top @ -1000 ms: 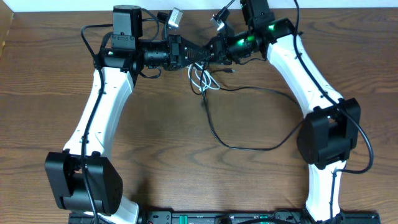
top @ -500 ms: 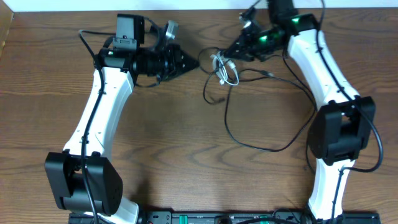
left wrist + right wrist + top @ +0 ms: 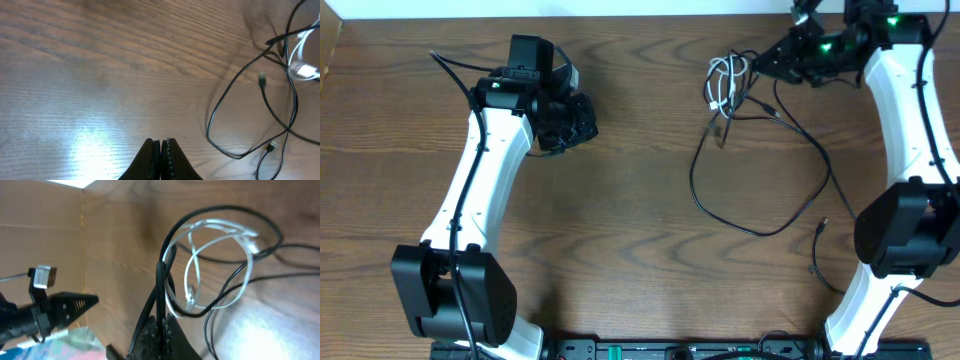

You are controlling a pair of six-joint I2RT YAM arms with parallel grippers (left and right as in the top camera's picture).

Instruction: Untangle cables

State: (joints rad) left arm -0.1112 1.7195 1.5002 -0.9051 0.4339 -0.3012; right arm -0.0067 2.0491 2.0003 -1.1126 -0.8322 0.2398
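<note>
My right gripper [image 3: 761, 61] is at the back right, shut on a long black cable [image 3: 757, 232] and holding it above the table. The white cable [image 3: 723, 82] hangs in loops just left of the fingertips, wound with the black cable. In the right wrist view the jaws [image 3: 161, 322] pinch the black cable [image 3: 165, 255], and the white cable [image 3: 192, 277] loops through it. The black cable trails forward in a wide loop with a small plug end [image 3: 823, 228]. My left gripper [image 3: 583, 120] is shut and empty, well left of the cables. Its closed jaws [image 3: 161, 146] show above bare wood, with the black cable [image 3: 235, 155] to the right.
The wooden table [image 3: 620, 260] runs to a light back wall. Thicker black wires run along both arms. The left arm's gripper tip with a small white tag [image 3: 44, 276] shows at the left of the right wrist view.
The two grippers were together at the tangle and have moved apart. The right gripper has carried the cable bundle to the right and back. The left gripper has pulled away to the left, empty.
</note>
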